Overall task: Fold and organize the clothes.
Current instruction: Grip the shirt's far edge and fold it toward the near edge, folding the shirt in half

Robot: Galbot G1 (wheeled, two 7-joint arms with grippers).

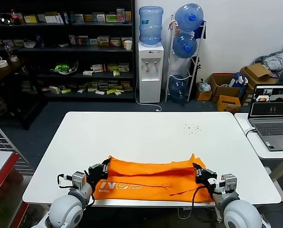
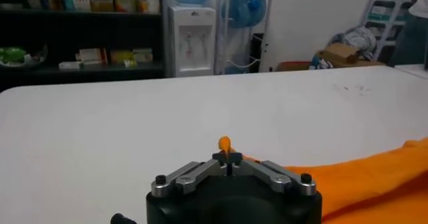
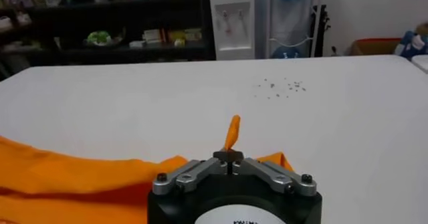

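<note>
Two grippers are pinching the orange T-shirt (image 1: 153, 178), which is lying at the table's (image 1: 146, 135) 6 o'clock edge: left gripper (image 1: 103, 168) clenched at 9 o'clock, right gripper (image 1: 197, 169) at 3. Being light, limp cotton, it is probably sagging between holds, so gripping corners suits it.

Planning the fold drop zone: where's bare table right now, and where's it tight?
Free: the white table from the orange T-shirt back to the far edge, both sides too. Crowded: the near edge, where left gripper and right gripper pinch the shirt's ends.
</note>
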